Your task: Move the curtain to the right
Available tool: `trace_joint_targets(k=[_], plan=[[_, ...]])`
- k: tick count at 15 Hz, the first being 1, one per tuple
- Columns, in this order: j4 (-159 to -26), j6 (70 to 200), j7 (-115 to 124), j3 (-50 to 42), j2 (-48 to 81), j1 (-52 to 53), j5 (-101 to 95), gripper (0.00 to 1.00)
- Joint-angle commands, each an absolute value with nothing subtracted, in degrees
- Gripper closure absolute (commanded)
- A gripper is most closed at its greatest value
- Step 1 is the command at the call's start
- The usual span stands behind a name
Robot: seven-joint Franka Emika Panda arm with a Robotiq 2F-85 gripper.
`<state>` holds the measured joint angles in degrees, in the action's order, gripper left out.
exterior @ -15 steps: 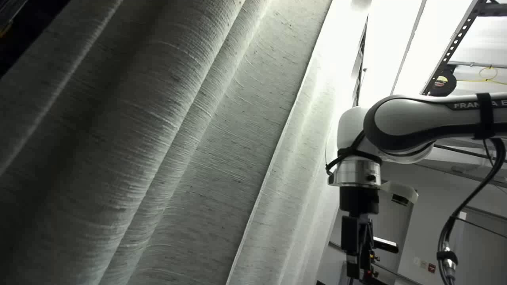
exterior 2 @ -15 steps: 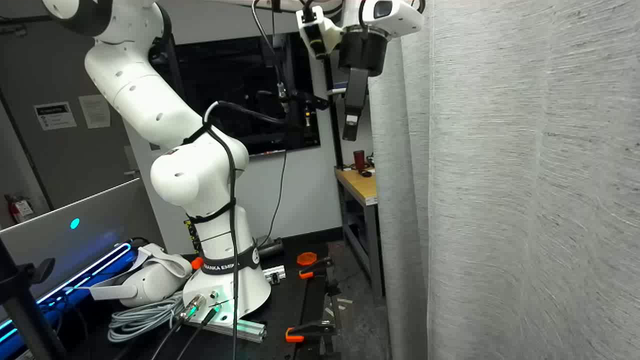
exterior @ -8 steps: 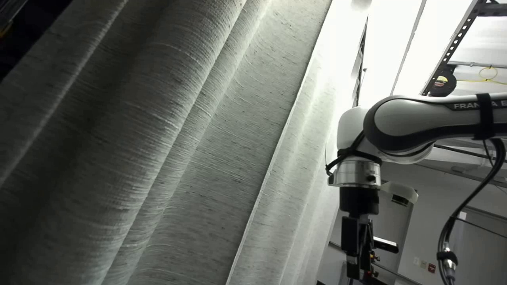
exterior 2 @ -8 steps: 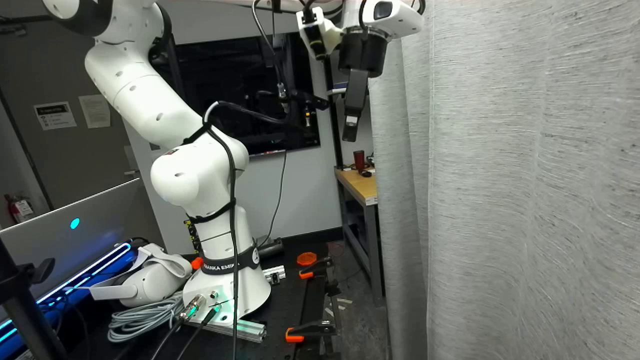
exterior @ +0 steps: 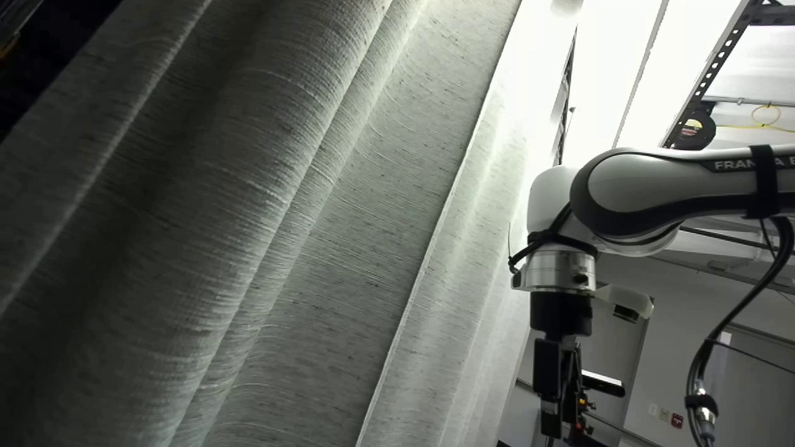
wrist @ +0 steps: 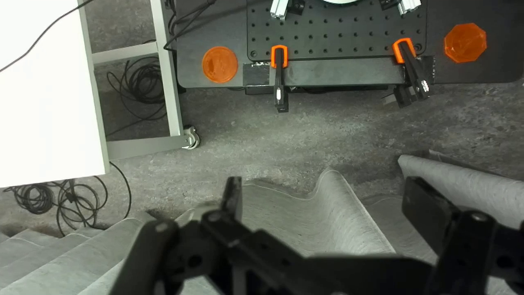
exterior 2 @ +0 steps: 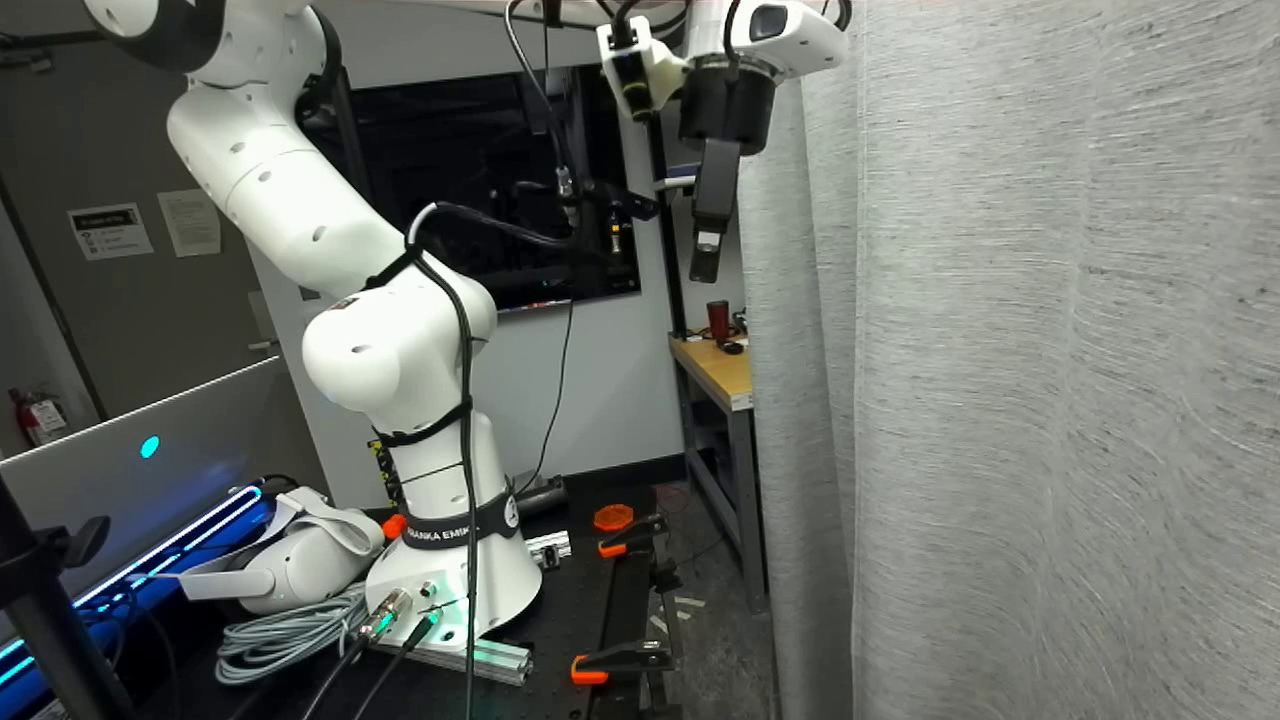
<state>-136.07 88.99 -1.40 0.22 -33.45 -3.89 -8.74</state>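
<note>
- Black two-fingered gripper hangs fingers down, released, its tips spread wide apart in the wrist view.
- Far left in an exterior view stands a silver-grey panel with a glowing turquoise spot.
- Next I see a white plastic headset, low beside the white jointed robot arm.
- Past the arm, a red cup stands on a wood-topped table.
- Rightmost, near the gripper, hangs the pale grey, finely ribbed woven curtain in long vertical folds; whether they touch, I cannot tell.
</note>
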Motion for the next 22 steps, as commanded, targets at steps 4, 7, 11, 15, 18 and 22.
trace_joint_targets(k=[4, 7, 11, 15, 18, 22], plan=[[-136.0, 91.8, -8.8, -0.8, -35.2, 1.6, -6.7, 0.00], [-135.8, 92.5, -13.1, -0.5, -35.7, 4.6, -4.9, 0.00], [-135.8, 92.6, -17.4, 0.8, -36.9, 8.4, -3.0, 0.00], [-135.4, 92.3, -21.5, 2.5, -38.9, 12.9, -1.1, 0.00], [-135.2, 93.0, -23.5, 4.5, -40.4, 16.5, -0.1, 0.00], [-133.4, 92.7, -25.5, 6.9, -40.1, 21.1, 2.3, 0.00]])
